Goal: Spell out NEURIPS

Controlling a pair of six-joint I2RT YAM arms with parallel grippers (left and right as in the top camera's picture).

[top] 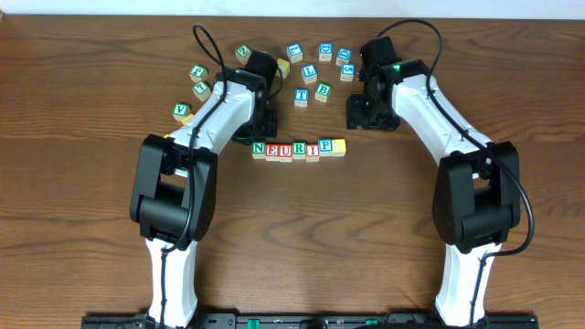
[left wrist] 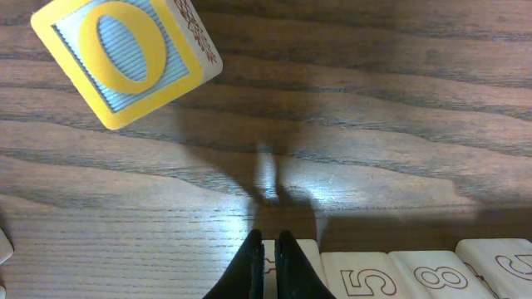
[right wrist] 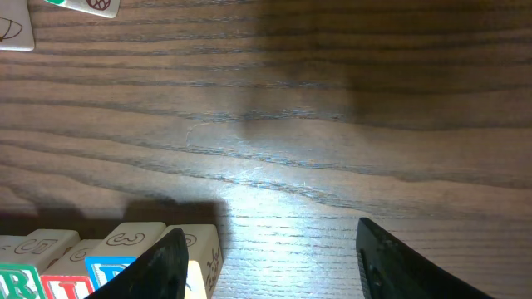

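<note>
Seven cubes sit edge to edge in a row (top: pixel 299 148) near the middle of the table (top: pixel 91 238), right between the two arms. From overhead, left to right, that's green N (top: pixel 259 147), red E (top: pixel 272 149), red U (top: pixel 286 149), green R (top: pixel 300 149), red I (top: pixel 313 148), blue P (top: pixel 326 146), and then a plain yellow-topped cube (top: pixel 339 145) closing it off. They're light wood with coloured letters on the top faces. The line isn't dead straight, since the P and the yellow one sit a touch further back than the middle ones.

The left claw (left wrist: pixel 268 245) is pinched fully closed with nothing between the fingers. It's parked just behind the N end of the row. In its own camera the tips overlap the side face of one cube, and the neighbouring cubes show outlined 5 and 8. I can't tell if the tips actually touch the wood. A tilted yellow O cube (left wrist: pixel 125 58) lies further out on the table.

The right claw (right wrist: pixel 270 228) has its jaws spread well apart and is holding nothing, with only bare tabletop between the fingers. It sits near the yellow end of the row but off to the side of it.

A bunch of loose cubes (top: pixel 309 71) is scattered beyond the row.
</note>
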